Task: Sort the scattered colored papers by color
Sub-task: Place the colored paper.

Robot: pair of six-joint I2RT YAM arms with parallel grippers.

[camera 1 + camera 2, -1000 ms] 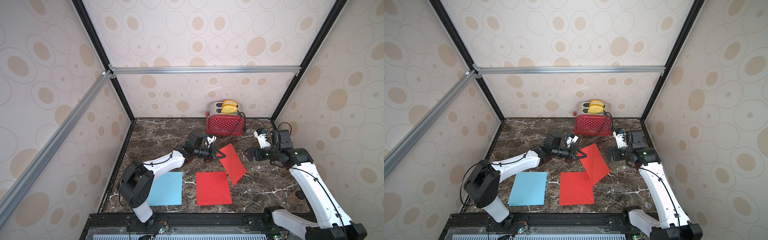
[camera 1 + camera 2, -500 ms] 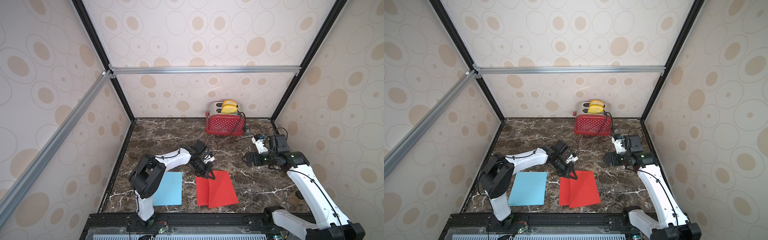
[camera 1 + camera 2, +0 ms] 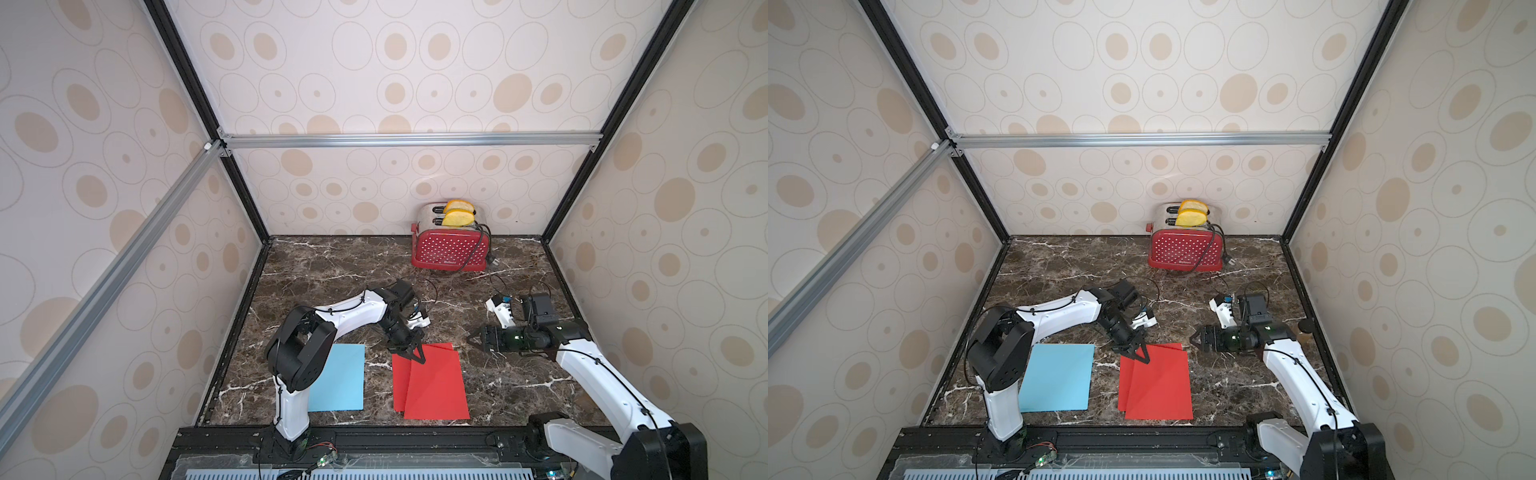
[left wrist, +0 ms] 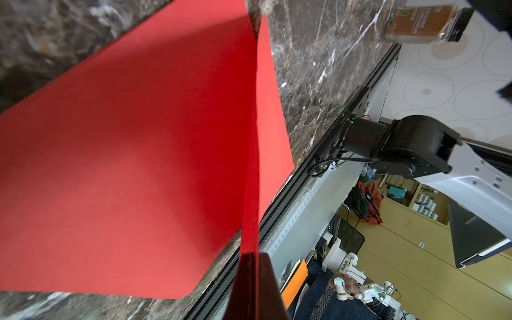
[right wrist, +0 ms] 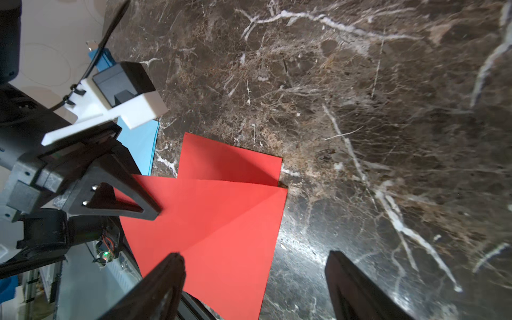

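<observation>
Two bright red papers lie overlapped at the front middle of the marble floor; the upper red paper (image 3: 436,386) (image 3: 1158,386) partly covers the lower red paper (image 3: 399,384) (image 5: 230,163). My left gripper (image 3: 415,355) (image 3: 1140,355) (image 4: 250,256) is shut on the far left corner of the upper sheet, which runs edge-on out of the jaws in the left wrist view. A sky-blue paper (image 3: 338,378) (image 3: 1057,376) lies flat at the front left. My right gripper (image 3: 471,337) (image 5: 255,256) hangs open just right of the red sheets, holding nothing.
A red white-dotted toaster (image 3: 451,247) with yellow slices stands at the back wall, its cord trailing right. A brown spice jar (image 3: 1304,328) stands by the right wall behind my right arm. The black front rail (image 3: 395,432) borders the papers.
My left gripper carried the red paper from mid-floor, tilted in the air, toward the front and laid it over the other red sheet. My right arm drifted slightly forward and its jaws narrowed a little.
</observation>
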